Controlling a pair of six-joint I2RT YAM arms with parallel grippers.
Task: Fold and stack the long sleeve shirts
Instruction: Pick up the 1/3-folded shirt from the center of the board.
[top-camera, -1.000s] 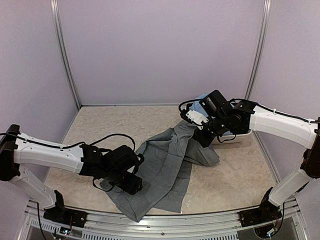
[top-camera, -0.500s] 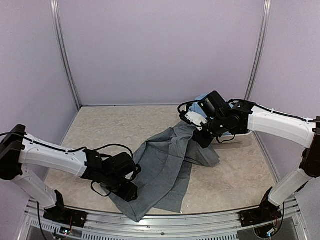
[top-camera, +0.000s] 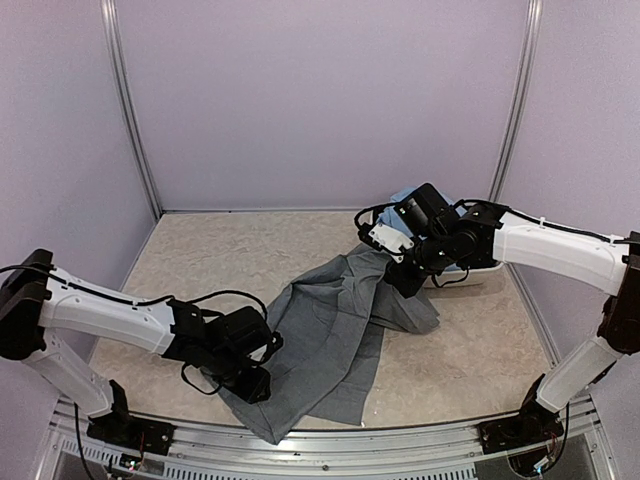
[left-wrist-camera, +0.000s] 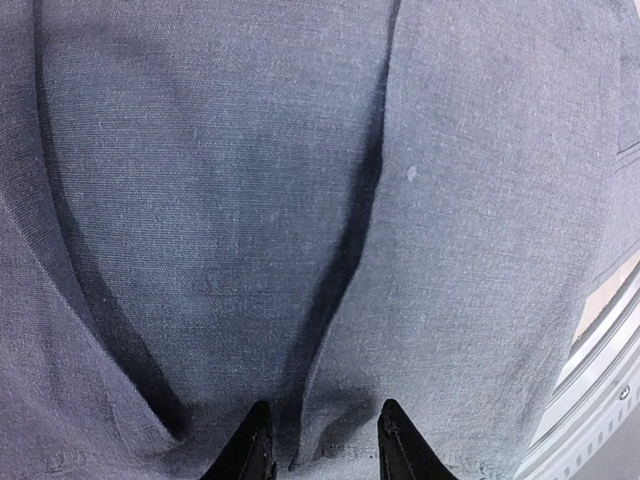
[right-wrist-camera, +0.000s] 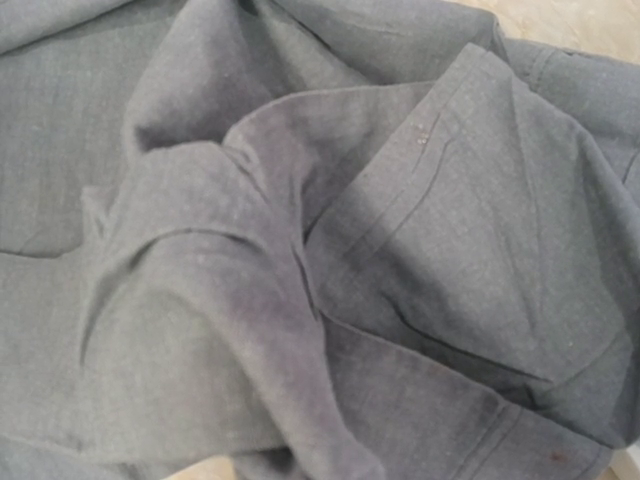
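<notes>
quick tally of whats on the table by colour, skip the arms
grey shirt: 1
light blue shirt, mostly hidden behind the right arm: 1
white basin, only an edge showing: 1
total: 3

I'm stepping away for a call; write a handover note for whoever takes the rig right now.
Left pincer: fingertips straddle a pleat near the grey shirt's near edge; pinched or not, unclear.
Right pincer: shut, apparently holding that shirt's far end lifted.
Light blue shirt: bunched behind the right arm, far right.
Done: nothing folded or stacked.
Left: fold the grey, fold the blue, stack them.
</notes>
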